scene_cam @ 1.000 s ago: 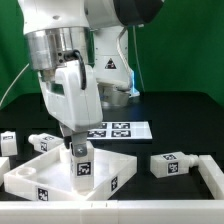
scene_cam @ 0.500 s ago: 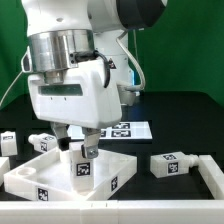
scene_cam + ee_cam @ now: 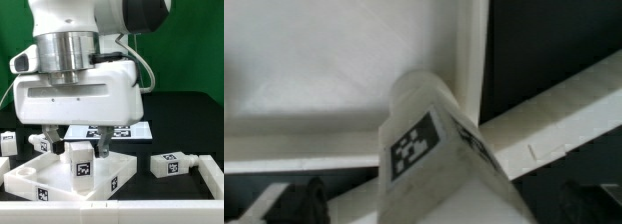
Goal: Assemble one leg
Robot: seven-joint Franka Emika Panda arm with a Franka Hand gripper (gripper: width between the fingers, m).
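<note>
A white leg (image 3: 80, 163) with black-and-white tags stands upright on the large flat white panel (image 3: 40, 180) at the front. My gripper (image 3: 76, 143) hangs right over it, one finger on each side of the leg's top. The jaws stand apart and look open, with a gap to the leg. In the wrist view the leg (image 3: 441, 150) fills the middle, and the dark fingertips (image 3: 299, 200) sit off to the side of it. The gripper (image 3: 446, 208) is centred on the leg above the panel (image 3: 313, 90).
More loose legs lie on the black table: one just behind the panel (image 3: 42, 144), one at the exterior view's left edge (image 3: 8, 142), one at the right (image 3: 172, 164). The marker board (image 3: 125, 130) lies behind. A white rail (image 3: 212, 178) sits at the far right.
The hand has turned about its vertical axis over the leg, from narrow side to broad side facing the camera. The leg has stayed upright in place.
</note>
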